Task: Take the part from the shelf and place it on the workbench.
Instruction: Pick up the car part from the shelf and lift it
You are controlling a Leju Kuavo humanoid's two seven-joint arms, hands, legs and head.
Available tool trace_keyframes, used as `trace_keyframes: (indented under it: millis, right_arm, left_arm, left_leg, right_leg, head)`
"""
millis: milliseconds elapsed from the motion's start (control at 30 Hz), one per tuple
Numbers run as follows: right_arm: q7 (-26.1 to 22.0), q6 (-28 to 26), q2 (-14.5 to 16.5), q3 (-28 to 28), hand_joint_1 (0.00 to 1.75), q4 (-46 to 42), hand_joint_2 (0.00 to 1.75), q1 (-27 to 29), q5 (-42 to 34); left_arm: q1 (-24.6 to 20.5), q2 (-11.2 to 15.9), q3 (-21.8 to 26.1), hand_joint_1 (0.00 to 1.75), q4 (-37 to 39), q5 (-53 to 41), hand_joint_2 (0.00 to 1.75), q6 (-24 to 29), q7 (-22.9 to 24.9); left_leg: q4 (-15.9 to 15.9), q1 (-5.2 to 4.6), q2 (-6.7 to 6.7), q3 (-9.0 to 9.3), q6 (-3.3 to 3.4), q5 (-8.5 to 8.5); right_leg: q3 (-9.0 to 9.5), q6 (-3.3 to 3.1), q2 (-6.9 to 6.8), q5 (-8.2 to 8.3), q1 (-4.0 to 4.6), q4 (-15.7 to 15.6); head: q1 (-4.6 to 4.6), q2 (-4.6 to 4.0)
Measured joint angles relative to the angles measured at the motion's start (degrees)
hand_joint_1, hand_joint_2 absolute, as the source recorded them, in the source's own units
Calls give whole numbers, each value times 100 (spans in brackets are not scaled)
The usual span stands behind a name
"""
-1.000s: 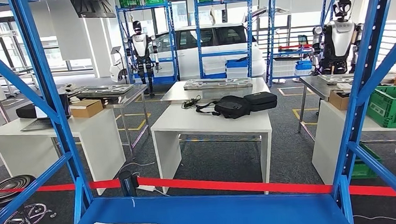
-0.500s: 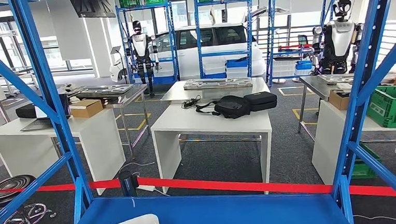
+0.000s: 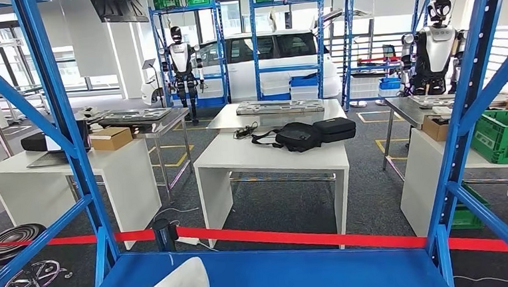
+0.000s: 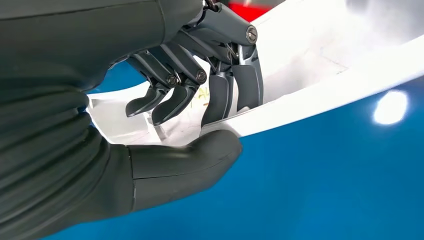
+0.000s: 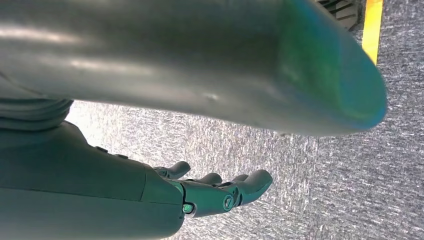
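Left hand (image 4: 165, 125): thumb and fingers pinching the white part (image 3: 183, 281) (tilted, its edge raised), at the near left of the blue shelf (image 3: 299, 274). Right hand (image 5: 210, 192): loosely spread, holding nothing, above grey carpet (image 5: 350, 165).

There was one white part (image 3: 183, 279) on the blue shelf (image 3: 299, 274). Beyond it stood two humanoid robots (image 3: 182, 61), one white car (image 3: 266, 56), two black bags (image 3: 314, 133) on the middle desk (image 3: 272, 157), one stool (image 3: 11, 243) and one red barrier tape (image 3: 297, 237).
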Motion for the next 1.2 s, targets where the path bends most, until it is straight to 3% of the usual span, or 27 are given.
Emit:
trace_keyframes:
  millis: [167,333,467,633,867,1067,1133,1200]
  right_arm:
    - [-45,-30,0,-123,0,0,0,1,-21]
    - [-75,-73,-1,-223,0,0,0,0,0]
    - [-104,-92,-5,-250,0,0,0,5,49]
    - [-134,-96,-9,-313,0,0,0,4,60]
    - [-66,-108,-8,-370,0,0,0,3,0]
    - [0,-196,21,-563,0,0,0,4,-210]
    - [4,-207,26,-606,0,0,0,6,-225]
    - [6,-210,31,-634,0,1,0,15,-232]
  left_arm:
    - [-21,-97,863,175,-793,1403,175,-788,-238]
    - [70,-186,1602,175,-2213,2349,175,-1252,-154]
    - [433,-211,2200,175,-3545,3105,175,-1598,-77]
    - [1008,-190,2780,175,-4798,3232,175,-1722,-116]
    - [1389,-177,3114,175,-5472,3301,175,-1942,-177]
    - [1380,-344,3081,175,-5463,3295,175,-2146,-264]
    - [1359,-411,3068,175,-5443,3290,175,-2148,-273]
    - [1344,-460,3065,175,-5415,3286,175,-2150,-283]
  left_leg:
    - [4,0,2,-1,0,-1]
    - [5,0,2,-5,5,-5]
    - [5,0,11,-3,12,-14]
    - [7,-1,12,-5,21,-21]
    - [52,-12,11,-22,58,-44]
    - [66,-13,18,-32,154,-38]
    - [-7,21,40,5,209,9]
    - [-30,37,71,14,240,40]
  right_leg:
    - [0,0,3,0,0,0]
    - [0,1,5,0,-1,0]
    - [0,2,17,-1,-1,0]
    - [1,7,11,-5,-4,-3]
    - [4,38,5,-4,-12,-3]
    - [17,137,5,1,-30,-9]
    - [-67,183,-2,-149,-28,191]
    - [-344,223,-10,-524,-35,809]
  head:
    - [0,0]
    - [1,-1]
    - [2,-1]
    - [2,-1]
    - [2,0]
    - [2,-1]
    - [7,-1]
    - [13,-1]
